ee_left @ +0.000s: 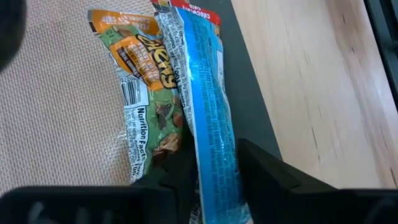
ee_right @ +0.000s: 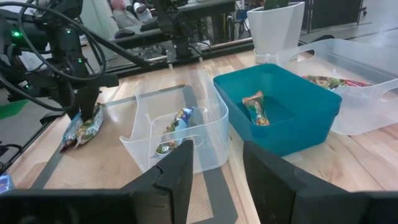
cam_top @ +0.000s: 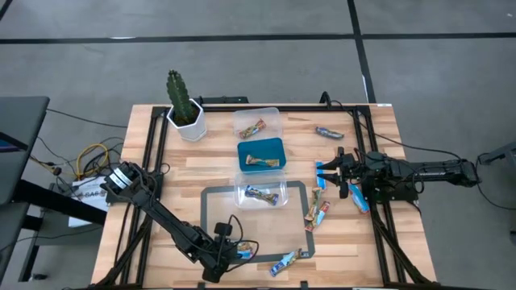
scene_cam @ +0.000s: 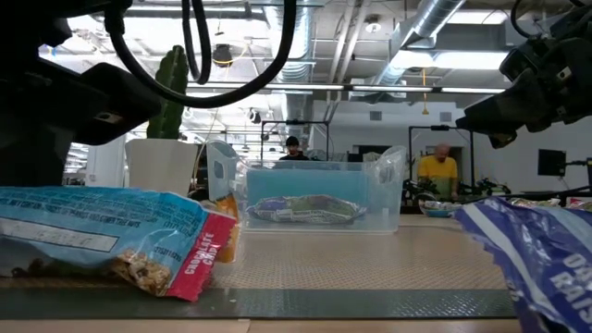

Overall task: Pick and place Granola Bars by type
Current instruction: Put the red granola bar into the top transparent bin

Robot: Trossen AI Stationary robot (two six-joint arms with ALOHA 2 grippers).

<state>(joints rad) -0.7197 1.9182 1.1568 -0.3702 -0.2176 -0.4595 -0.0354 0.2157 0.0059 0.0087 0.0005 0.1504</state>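
My left gripper [cam_top: 239, 252] [ee_left: 214, 158] stands at the near edge of the grey mat [cam_top: 218, 217], pointing steeply down and shut on a blue granola bar [ee_left: 205, 93]. A green-and-orange granola bar [ee_left: 146, 93] lies right beside it on the mat. A clear tub [cam_top: 260, 193] holds a blue bar, a blue tub [cam_top: 260, 155] a brown-gold bar, and a far clear tub [cam_top: 256, 125] a red-and-green bar. More bars lie loose on the right of the table [cam_top: 318, 213]. My right gripper [ee_right: 217, 155] [cam_top: 324, 171] waits open at the right, holding nothing. My left gripper pinches the blue bar near one end [ee_left: 216, 177] between its two fingers, one on each flat face. It comes from above, slanting down. The bar stands on edge and runs away from the fingers. Its side leans on the green bar, which reaches one finger [ee_left: 177, 168]; whether that bar is caught, I cannot tell.
A potted cactus in a white pot [cam_top: 187, 121] stands at the far left. One bar lies near the front edge, right of my left gripper. Loose bars lie around my right gripper [cam_top: 359, 197] and at the far right [cam_top: 329, 131].
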